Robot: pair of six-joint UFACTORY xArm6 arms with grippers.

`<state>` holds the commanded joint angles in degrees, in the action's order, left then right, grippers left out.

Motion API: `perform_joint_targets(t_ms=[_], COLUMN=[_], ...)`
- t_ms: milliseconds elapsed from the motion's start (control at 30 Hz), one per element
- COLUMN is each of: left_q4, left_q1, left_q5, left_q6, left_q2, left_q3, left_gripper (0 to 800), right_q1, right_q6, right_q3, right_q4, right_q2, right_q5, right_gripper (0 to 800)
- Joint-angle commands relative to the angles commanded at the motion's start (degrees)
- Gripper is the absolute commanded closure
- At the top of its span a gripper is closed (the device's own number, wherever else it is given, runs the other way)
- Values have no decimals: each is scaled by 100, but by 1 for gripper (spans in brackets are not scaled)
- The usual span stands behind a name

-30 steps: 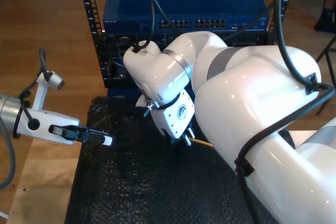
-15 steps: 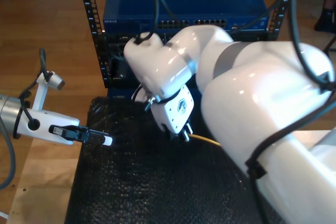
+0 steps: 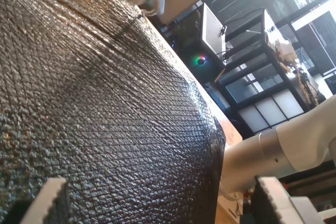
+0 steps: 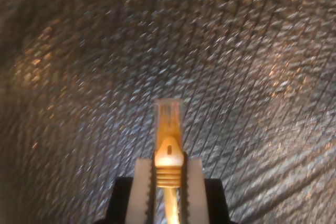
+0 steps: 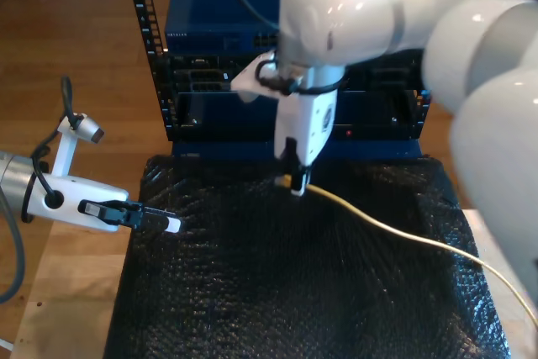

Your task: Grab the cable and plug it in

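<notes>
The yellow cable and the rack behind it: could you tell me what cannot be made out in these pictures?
- Where the cable ends: it runs off the exterior view's right edge.
- The rack ports: too small in the exterior view, partly covered by the arm carrying my second gripper.
- The plug contacts: blurred in the second wrist view.
- My first gripper: whether its jaws meet is unclear at that size in the exterior view.

Yellow cable (image 5: pixel 395 229) (clear-tipped) trailing across mat

Looking down from high in front in the exterior view, facing the blue rack switch (image 5: pixel 252 14). Skimming low and close over the black woven mat (image 3: pixel 105 119) in the first wrist view; held well above it (image 4: pixel 79 51) in the second; sharing that mat (image 5: pixel 252 292) throughout.
</notes>
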<state>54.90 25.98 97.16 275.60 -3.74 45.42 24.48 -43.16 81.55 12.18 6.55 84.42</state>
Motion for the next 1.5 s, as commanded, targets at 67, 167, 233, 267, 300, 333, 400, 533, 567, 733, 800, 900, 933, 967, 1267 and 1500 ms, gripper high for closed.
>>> perform_joint_targets(t_ms=[67,167,233,267,300,333,400,533,567,733,800,900,933,967,1267,1500], left_q4=[18,35,53,62,62,70,123,369,466,800,905,1090,1152,1204,1451,1908], left_q1=[0,-18,-53,-62,-70,-97,-246,-431,-466,-774,-949,-1187,-1284,-1380,-1758,-1758], left_q5=[9,62,70,70,70,70,70,88,105,325,343,343,343,334,334,466], left_q6=[-18,-44,-62,-97,-141,-202,-360,-589,-607,-747,-818,-905,-923,-923,-905,-879], left_q2=[-9,-9,-9,-26,-53,-105,-193,-343,-360,-475,-589,-712,-756,-800,-844,-791], left_q3=[0,9,26,35,53,62,62,53,53,70,105,123,123,123,264,264], left_gripper=[6,6,6,6,6,6,7,6,6,7,7,7,7,6,7,8], right_q1=[-316,-791,-993,-1073,-1116,-1134,-1134,-1134,-1143,-1459,-1626,-1732,-1741,-1741,-1723,-1679], right_q6=[-325,-782,-941,-985,-1020,-1055,-1160,-1538,-1635,-2022,-2224,-2400,-2418,-2418,-2435,-2426], right_q3=[-132,-237,-237,-237,-220,-202,-202,-229,-220,-211,-229,-237,-246,-246,-475,-747], right_q4=[501,1178,1451,1530,1574,1600,1644,1873,1952,2365,2426,2479,2479,2479,2497,2462], right_q2=[-299,-624,-765,-791,-826,-862,-949,-1108,-1116,-1143,-1213,-1284,-1292,-1319,-1609,-1820], right_q5=[132,396,642,765,870,941,1002,1134,1231,1600,1679,1714,1714,1714,1697,1547], right_gripper=[793,793,794,793,793,794,793,793,793,793,793,793,793,793,793,793])
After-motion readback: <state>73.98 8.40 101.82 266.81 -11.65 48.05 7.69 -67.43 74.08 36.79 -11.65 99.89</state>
